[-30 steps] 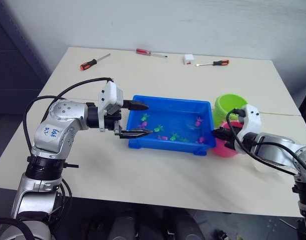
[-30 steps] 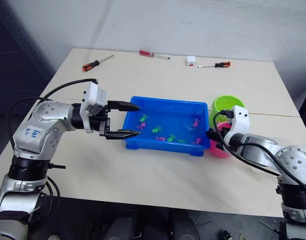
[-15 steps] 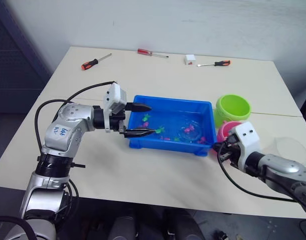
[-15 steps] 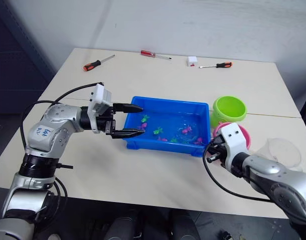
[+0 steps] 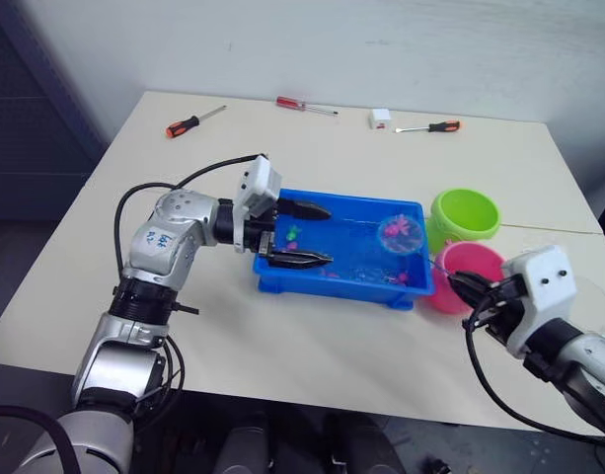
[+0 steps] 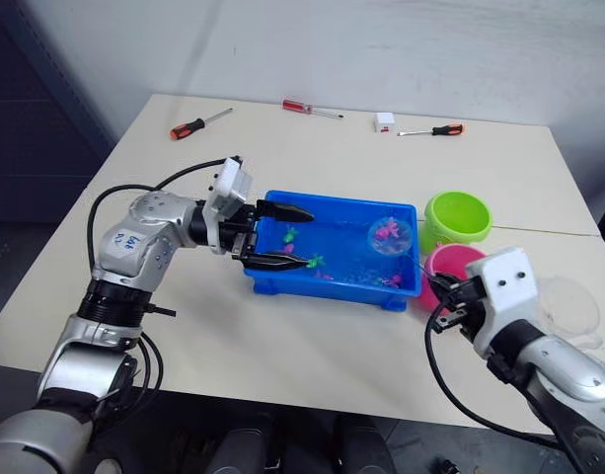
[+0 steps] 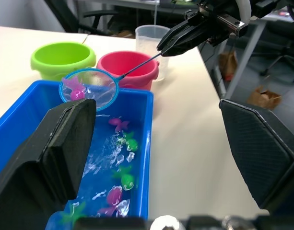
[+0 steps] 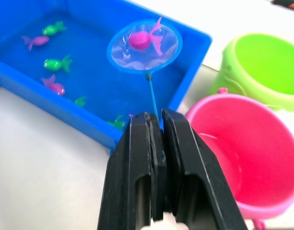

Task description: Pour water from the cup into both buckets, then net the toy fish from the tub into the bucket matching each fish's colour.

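On a pale table [image 5: 312, 326] sits a blue tub [image 5: 332, 287] of water at the centre, with small green and pink toy fish [image 8: 53, 63] scattered inside. The right gripper [image 5: 467, 289], at about four o'clock from the tub, has its two black fingers pressed together on the thin handle of the net [image 8: 145, 45]. The net's light blue hoop is held above the tub's right end, with one pink fish [image 8: 146, 39] lying in the mesh. A pink bucket [image 5: 467, 274] stands just beside the tub at three o'clock, and a green bucket [image 5: 466, 214] sits behind it at about two o'clock. The clear cup [image 7: 154, 37] stands to the right of the pink bucket. The left gripper [image 5: 310, 235] reaches over the tub's left end at nine o'clock, fingers spread apart and holding nothing. Three red-handled screwdrivers [image 5: 191, 121] and a small white box [image 5: 381, 118] lie along the far edge at twelve o'clock.
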You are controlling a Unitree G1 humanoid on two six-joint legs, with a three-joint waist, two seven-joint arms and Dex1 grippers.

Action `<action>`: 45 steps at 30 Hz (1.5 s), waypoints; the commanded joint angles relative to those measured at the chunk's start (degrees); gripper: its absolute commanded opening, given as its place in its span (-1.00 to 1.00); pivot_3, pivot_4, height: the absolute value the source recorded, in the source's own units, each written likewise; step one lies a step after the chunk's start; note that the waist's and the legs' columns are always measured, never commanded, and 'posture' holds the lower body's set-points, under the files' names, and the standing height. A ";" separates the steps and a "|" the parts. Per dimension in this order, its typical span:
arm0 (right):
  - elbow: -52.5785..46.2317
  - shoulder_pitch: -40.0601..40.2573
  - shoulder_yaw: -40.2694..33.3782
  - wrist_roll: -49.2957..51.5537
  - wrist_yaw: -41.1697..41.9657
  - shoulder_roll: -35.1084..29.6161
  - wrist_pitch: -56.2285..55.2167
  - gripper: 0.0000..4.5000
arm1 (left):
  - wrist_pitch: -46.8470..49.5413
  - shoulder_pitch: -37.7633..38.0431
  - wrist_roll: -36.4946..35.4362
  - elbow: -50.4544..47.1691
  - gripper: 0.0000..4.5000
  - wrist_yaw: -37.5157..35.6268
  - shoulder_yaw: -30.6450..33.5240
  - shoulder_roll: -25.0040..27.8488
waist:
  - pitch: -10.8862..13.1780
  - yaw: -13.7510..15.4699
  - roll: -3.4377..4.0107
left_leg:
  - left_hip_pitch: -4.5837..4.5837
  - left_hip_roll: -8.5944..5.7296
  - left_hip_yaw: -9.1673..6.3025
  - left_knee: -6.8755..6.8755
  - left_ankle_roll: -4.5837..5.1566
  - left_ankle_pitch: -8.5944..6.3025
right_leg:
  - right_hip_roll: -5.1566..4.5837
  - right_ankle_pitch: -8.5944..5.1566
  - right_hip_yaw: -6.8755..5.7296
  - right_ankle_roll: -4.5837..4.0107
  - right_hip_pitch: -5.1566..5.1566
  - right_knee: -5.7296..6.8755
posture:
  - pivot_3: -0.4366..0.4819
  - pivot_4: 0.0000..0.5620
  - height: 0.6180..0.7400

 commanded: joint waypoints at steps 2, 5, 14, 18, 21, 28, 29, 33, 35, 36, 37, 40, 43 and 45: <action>-4.95 7.70 -10.57 0.04 2.41 3.33 -2.66 -1.00 | -2.07 -2.61 0.20 2.37 0.97 -1.72 -0.10 -2.05 | 0.00 -0.04 0.00 | 0.01 0.00 0.02 0.02 0.00 0.00 | 0.00 0.01 0.02 0.01 0.02 0.01 | -0.05 -0.47 1.00; -5.61 12.75 -15.89 -2.08 4.28 4.91 -4.25 -1.00 | -3.14 -3.41 0.76 4.11 0.97 -2.43 -0.26 -2.91 | 0.00 -0.34 0.01 | 0.10 0.00 0.05 0.01 0.01 0.00 | 0.01 0.01 0.06 0.01 0.07 0.02 | -0.05 -0.47 1.00; -5.19 23.51 -17.38 -29.38 13.04 -0.01 -16.57 -1.00 | -5.56 -4.72 1.99 7.60 0.97 -3.70 -0.33 -4.70 | -0.01 -0.40 0.02 | 0.62 -0.01 0.30 -0.11 -0.03 -0.01 | 0.08 0.00 0.40 0.01 0.29 -0.08 | -0.05 -0.47 1.00; -0.89 28.47 -15.66 -50.69 15.55 -4.22 -27.36 -1.00 | -6.01 -4.94 2.29 8.13 0.97 -4.05 -0.06 -4.98 | -0.01 -0.31 0.02 | 0.63 -0.03 0.37 -0.14 -0.05 -0.01 | 0.16 0.00 0.48 0.02 0.27 -0.10 | -0.05 -0.47 1.00; 3.82 32.80 -16.85 -69.46 18.23 -8.01 -43.04 -1.00 | -6.25 -4.86 2.57 8.23 0.97 -4.30 0.16 -4.90 | -0.01 -0.30 0.02 | 0.64 -0.03 0.37 -0.15 -0.09 -0.01 | 0.17 0.00 0.50 0.02 0.26 -0.10 | -0.05 -0.47 1.00; 9.92 29.20 -19.26 -75.32 20.92 -3.41 -53.15 -1.00 | -6.43 -4.95 2.88 8.43 0.97 -4.26 0.49 -4.49 | -0.01 -0.32 0.01 | 0.68 -0.03 0.39 -0.15 -0.12 0.00 | 0.19 0.00 0.52 0.01 0.28 -0.10 | -0.05 -0.47 1.00; 10.20 28.25 -19.46 -75.54 21.39 -3.14 -54.09 -1.00 | -6.46 -4.95 2.91 8.46 0.97 -4.25 0.51 -4.44 | -0.01 -0.40 0.01 | 0.70 -0.03 0.39 -0.15 -0.13 0.00 | 0.19 0.00 0.52 0.01 0.29 -0.08 | -0.05 -0.47 1.00; 10.75 23.47 -19.17 -75.24 23.57 -2.43 -54.79 -1.00 | -6.48 -4.68 3.11 8.50 0.97 -4.10 0.64 -3.99 | -0.01 -0.46 0.02 | 0.81 -0.03 0.41 -0.15 -0.19 0.03 | 0.19 0.00 0.56 0.01 0.32 0.04 | -0.05 -0.47 1.00; 9.98 19.86 -17.07 -68.21 25.56 -0.86 -52.38 -1.00 | -6.23 -4.50 3.32 8.63 0.97 -3.94 0.57 -3.73 | -0.01 -0.48 0.02 | 0.82 -0.02 0.41 -0.15 -0.21 0.05 | 0.19 0.00 0.55 0.00 0.31 0.07 | -0.05 -0.47 1.00; 9.01 18.08 -15.76 -64.35 27.09 -0.22 -49.99 -1.00 | -6.12 -4.40 3.49 8.97 0.97 -3.96 0.52 -3.49 | -0.02 -0.47 0.03 | 0.83 -0.01 0.41 -0.14 -0.22 0.05 | 0.20 0.00 0.56 0.00 0.32 0.08 | -0.05 -0.47 1.00; 8.07 16.26 -14.68 -61.34 28.65 -0.04 -47.43 -1.00 | -6.21 -4.30 3.86 9.48 0.97 -3.91 0.40 -3.13 | -0.02 -0.46 0.03 | 0.85 -0.01 0.41 -0.14 -0.22 0.05 | 0.19 0.00 0.56 0.00 0.33 0.11 | -0.05 -0.47 1.00; 9.30 6.02 -9.48 -55.68 33.09 -6.25 -40.10 -1.00 | -8.53 -2.76 6.66 10.40 0.97 -4.43 -0.77 -0.73 | -0.02 -0.85 0.03 | 0.89 0.00 0.41 -0.09 -0.22 0.05 | 0.19 0.00 0.56 0.00 0.35 0.17 | -0.05 -0.47 1.00; 12.22 -1.18 -4.54 -54.39 36.99 -12.46 -37.34 -1.00 | -8.57 -1.63 7.29 9.34 0.97 -4.36 -0.78 0.41 | -0.02 -1.66 0.09 | 0.99 -0.01 0.47 0.01 -0.16 0.03 | 0.14 0.00 0.59 -0.01 0.46 0.21 | -0.05 -0.47 1.00; 16.11 -7.59 1.24 -54.54 39.38 -17.55 -37.19 -1.00 | -7.48 -0.89 7.12 7.72 0.97 -3.15 -0.16 0.72 | -0.02 -1.60 0.09 | 1.03 -0.01 0.33 -0.02 -0.15 0.04 | 0.13 0.00 0.47 -0.02 0.54 0.18 | -0.05 -0.47 1.00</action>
